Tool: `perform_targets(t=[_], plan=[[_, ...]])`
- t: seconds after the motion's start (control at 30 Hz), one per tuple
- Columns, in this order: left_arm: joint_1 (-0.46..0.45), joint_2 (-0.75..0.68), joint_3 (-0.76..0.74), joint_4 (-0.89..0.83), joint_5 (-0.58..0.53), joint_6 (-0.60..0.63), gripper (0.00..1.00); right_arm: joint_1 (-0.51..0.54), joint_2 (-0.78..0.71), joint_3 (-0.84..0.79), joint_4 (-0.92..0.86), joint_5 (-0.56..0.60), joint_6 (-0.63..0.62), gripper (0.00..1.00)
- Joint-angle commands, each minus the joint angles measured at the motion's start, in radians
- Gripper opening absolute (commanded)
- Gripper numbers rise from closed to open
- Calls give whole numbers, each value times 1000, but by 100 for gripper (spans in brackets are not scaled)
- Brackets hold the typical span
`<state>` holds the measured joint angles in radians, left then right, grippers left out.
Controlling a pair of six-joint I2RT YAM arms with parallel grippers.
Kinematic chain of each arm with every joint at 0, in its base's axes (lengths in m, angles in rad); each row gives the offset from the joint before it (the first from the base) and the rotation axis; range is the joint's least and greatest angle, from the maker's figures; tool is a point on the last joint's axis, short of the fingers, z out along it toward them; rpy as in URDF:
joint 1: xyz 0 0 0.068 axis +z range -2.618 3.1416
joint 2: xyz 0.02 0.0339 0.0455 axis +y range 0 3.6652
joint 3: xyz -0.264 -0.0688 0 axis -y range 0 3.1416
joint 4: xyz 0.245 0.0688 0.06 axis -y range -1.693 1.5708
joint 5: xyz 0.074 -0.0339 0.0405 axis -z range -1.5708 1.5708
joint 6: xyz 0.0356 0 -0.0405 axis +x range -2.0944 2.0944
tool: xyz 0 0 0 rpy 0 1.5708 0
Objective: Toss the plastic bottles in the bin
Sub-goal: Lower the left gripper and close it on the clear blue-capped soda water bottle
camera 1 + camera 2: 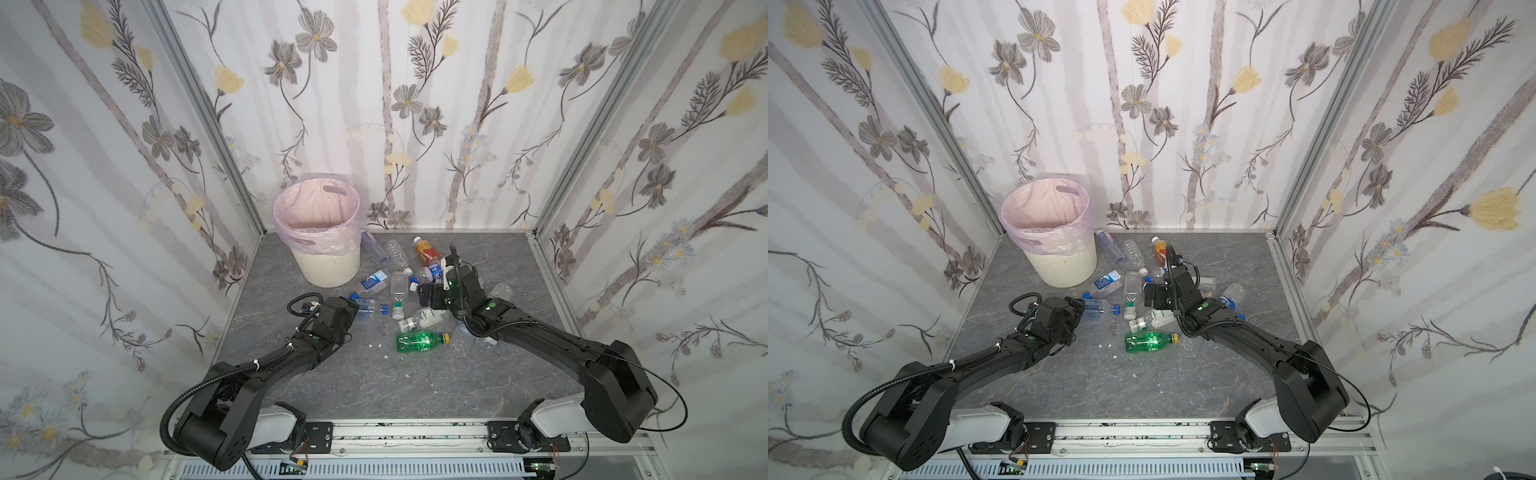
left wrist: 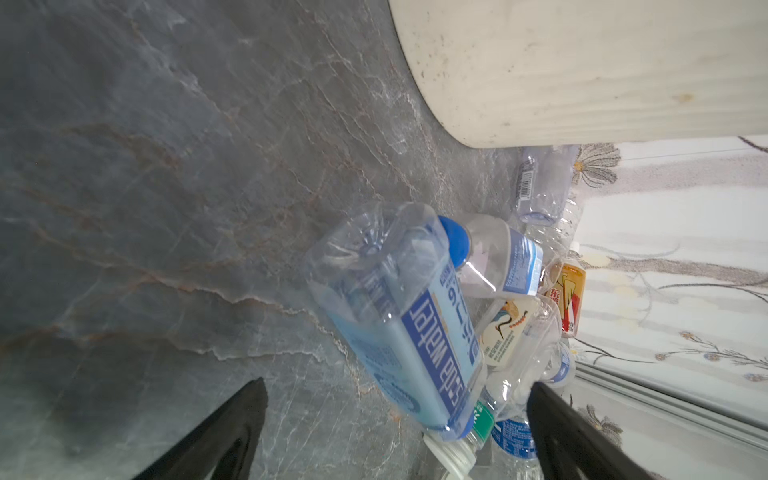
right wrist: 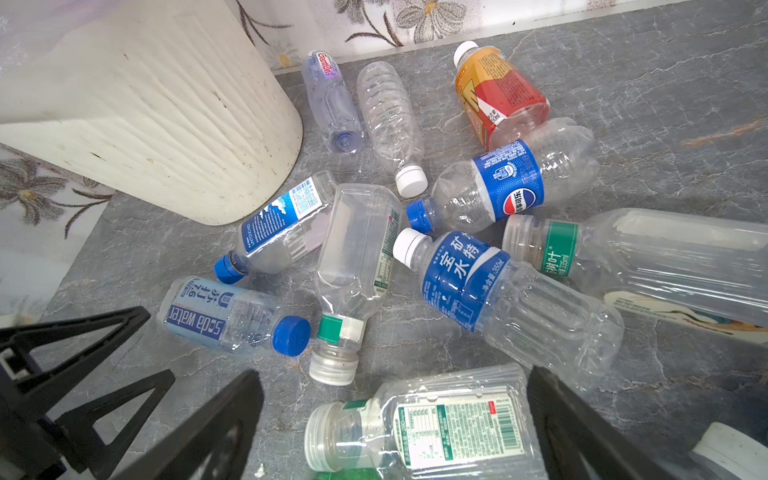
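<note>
The cream ribbed bin (image 1: pixel 328 266) (image 1: pixel 1065 266), lined with a pink bag, stands at the back left. Several plastic bottles lie on the grey floor to its right, among them an orange-red one (image 1: pixel 428 251) (image 3: pixel 498 95) and a green one (image 1: pixel 422 340) (image 1: pixel 1150 341). My left gripper (image 2: pixel 397 382) (image 1: pixel 353 307) is open low over the floor, with a blue-labelled soda water bottle (image 2: pixel 399 324) (image 3: pixel 216 318) lying between its fingers, untouched. Above the pile my right gripper (image 3: pixel 395 372) (image 1: pixel 428 297) hangs open over a clear bottle with a green-and-white label (image 3: pixel 436 424) (image 1: pixel 424 318).
Flowered walls close the floor on three sides, with metal posts at the corners. An aluminium rail (image 1: pixel 399 436) carrying both arm bases runs along the front. Small white scraps (image 1: pixel 378 345) lie near the green bottle. The left gripper's fingers (image 3: pixel 83 353) show in the right wrist view.
</note>
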<state>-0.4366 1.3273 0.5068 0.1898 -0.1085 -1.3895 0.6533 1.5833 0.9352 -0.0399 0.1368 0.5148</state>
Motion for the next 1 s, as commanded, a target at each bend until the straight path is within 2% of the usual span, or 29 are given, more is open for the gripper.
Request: perform_targets(t=[0.0, 0.27, 0.57, 0.77, 0.97], plan=[[26, 53, 38, 38, 87, -15, 100, 1, 5, 10, 43, 2, -3, 100], [61, 182, 111, 46, 154, -35, 96, -3, 5, 13, 47, 15, -25, 100], [84, 282, 144, 56, 191, -18, 79, -9, 30, 14, 49, 25, -40, 100], [94, 297, 131, 56, 197, 12, 72, -15, 23, 14, 49, 34, -51, 100], [102, 242, 68, 56, 178, 22, 63, -19, 19, 13, 50, 33, -52, 100]])
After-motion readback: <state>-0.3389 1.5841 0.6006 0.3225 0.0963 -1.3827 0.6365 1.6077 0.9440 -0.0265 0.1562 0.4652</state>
